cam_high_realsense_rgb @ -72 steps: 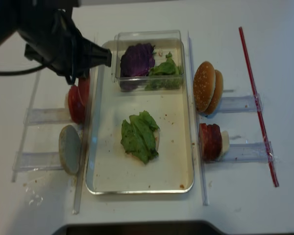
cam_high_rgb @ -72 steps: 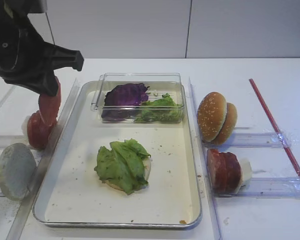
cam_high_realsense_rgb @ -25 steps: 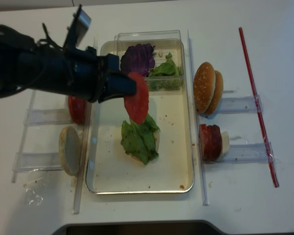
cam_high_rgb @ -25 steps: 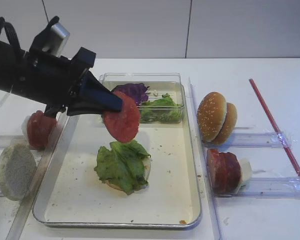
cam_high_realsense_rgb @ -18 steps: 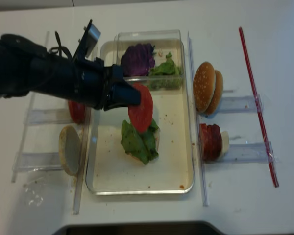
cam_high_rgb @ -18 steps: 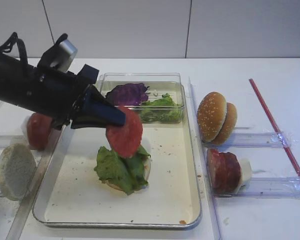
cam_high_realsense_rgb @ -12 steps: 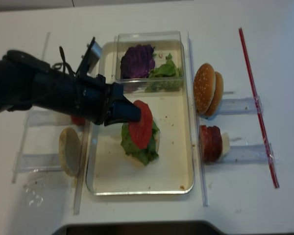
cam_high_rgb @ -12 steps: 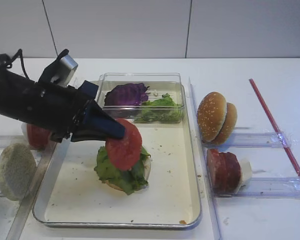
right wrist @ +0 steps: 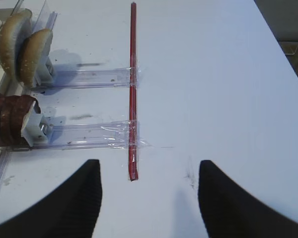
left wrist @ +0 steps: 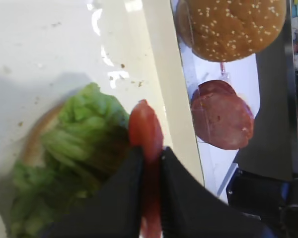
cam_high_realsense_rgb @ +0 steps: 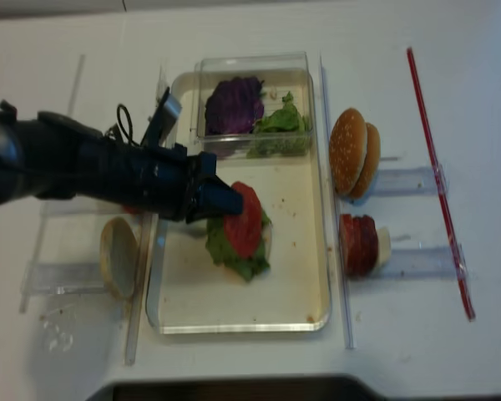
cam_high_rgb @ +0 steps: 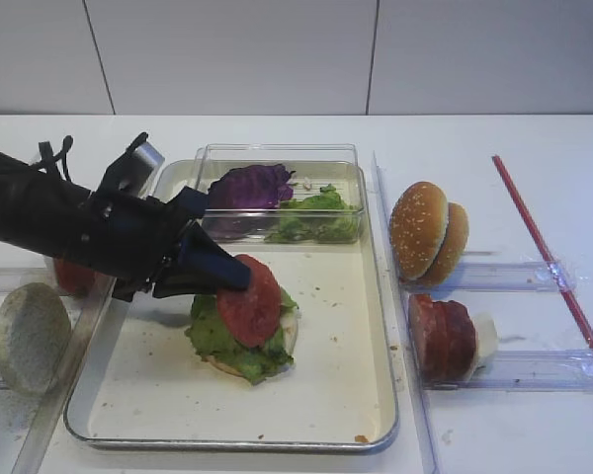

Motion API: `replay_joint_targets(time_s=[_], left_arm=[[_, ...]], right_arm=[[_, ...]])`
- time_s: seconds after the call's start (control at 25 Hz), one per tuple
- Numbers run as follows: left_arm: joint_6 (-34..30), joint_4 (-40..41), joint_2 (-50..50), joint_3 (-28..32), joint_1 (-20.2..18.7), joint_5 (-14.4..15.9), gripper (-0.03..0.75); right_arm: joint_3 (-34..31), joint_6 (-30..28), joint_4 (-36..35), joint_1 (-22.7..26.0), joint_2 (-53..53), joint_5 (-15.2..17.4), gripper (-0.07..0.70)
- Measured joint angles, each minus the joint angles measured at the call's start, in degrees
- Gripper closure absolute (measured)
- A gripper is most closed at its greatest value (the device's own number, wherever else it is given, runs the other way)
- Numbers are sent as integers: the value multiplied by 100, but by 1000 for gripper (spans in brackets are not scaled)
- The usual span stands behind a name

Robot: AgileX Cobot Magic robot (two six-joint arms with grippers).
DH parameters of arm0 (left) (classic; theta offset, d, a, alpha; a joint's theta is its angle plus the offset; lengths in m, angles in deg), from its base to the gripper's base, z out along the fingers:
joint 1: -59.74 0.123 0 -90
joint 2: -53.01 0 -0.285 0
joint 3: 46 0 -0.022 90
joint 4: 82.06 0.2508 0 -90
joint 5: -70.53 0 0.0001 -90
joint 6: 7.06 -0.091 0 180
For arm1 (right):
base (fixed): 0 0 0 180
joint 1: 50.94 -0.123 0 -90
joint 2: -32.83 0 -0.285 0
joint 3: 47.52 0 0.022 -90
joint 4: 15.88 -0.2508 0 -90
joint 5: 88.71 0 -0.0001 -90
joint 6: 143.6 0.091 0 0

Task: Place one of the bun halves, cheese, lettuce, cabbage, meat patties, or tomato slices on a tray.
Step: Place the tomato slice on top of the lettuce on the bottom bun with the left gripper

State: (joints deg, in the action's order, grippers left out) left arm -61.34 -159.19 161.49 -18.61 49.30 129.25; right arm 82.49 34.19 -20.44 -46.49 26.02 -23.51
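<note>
Tomato slice (cam_high_rgb: pixel 249 300) held on edge between the closed jaws of the left gripper (cam_high_rgb: pixel 229 279), low over the lettuce (cam_high_rgb: pixel 222 341) that covers a bun half (cam_high_rgb: pixel 289 334) near the middle of the tray (cam_high_rgb: pixel 336 395). Right gripper (right wrist: pixel 148 198) hangs over bare tabletop (right wrist: pixel 213 74), jaws apart and holding nothing, near a red stick (right wrist: pixel 132 89). Clear box (cam_high_rgb: pixel 277 158) at the tray's far end holds cabbage (cam_high_rgb: pixel 249 185) and more lettuce.
</note>
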Motion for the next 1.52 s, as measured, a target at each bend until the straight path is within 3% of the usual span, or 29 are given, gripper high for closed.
replay_joint_targets(time_s=[0.8, 0.92, 1.16, 1.32, 1.52], left_arm=[[-60, 19, 53, 0, 0, -145, 657], [-60, 19, 53, 0, 0, -99, 594], [-60, 19, 53, 0, 0, -56, 339], [-60, 19, 53, 0, 0, -31, 288], [-60, 19, 53, 0, 0, -4, 284]], right_arm=[[-8, 0, 0, 0, 0, 0, 187], [-8, 0, 0, 0, 0, 0, 187], [-8, 0, 0, 0, 0, 0, 187], [-8, 0, 0, 0, 0, 0, 187], [-8, 0, 0, 0, 0, 0, 187]])
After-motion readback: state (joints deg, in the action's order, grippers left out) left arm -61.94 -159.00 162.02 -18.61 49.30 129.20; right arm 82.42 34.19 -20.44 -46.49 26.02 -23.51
